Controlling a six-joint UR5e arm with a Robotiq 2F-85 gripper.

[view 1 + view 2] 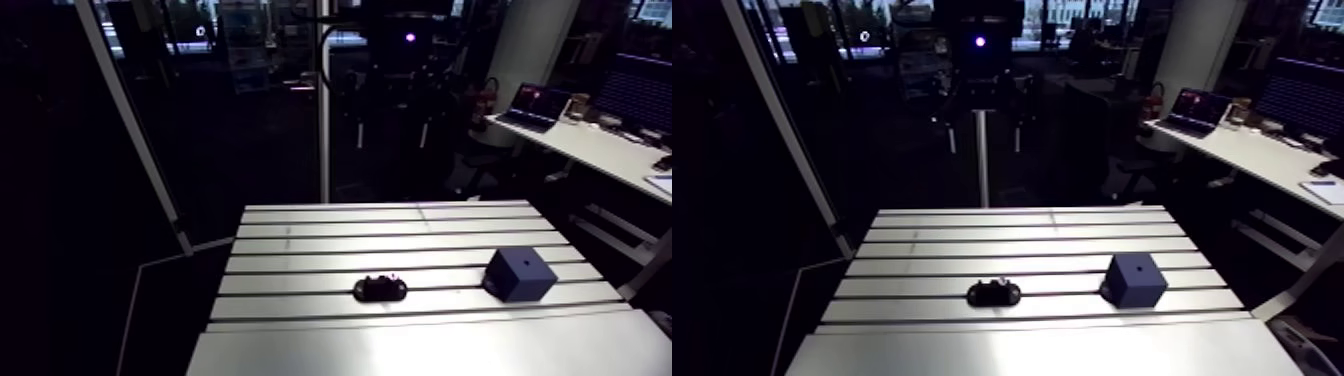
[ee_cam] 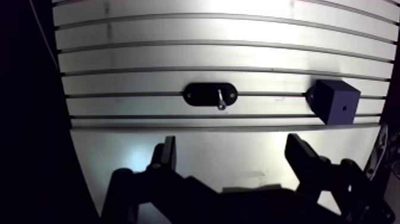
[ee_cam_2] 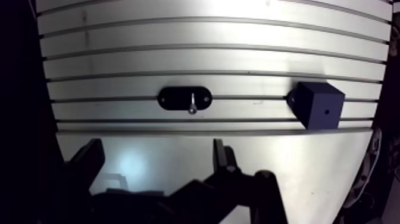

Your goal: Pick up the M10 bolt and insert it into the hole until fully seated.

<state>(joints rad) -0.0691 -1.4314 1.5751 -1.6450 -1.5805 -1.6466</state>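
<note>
A small silver bolt (image 2: 221, 100) stands in a black oval holder (image 2: 209, 94) on the slotted table, ahead of my gripper. The holder (image 1: 380, 289) also shows in the arm view, near the table's front. A dark blue cube (image 2: 336, 101) with a small hole (image 2: 345, 109) sits to the right of the holder, about a cube's width or two away; in the arm view the cube (image 1: 519, 274) rests on the same strip of table. My gripper (image 2: 232, 146) hovers well short of both, open, with nothing between its fingers (image 2: 168, 149). It also shows in the arm view.
The aluminium table (image 1: 400, 230) has long slots running left to right, and a smooth plate (image 1: 430, 350) lies at its near side. Beyond the table's left edge it drops off into dark.
</note>
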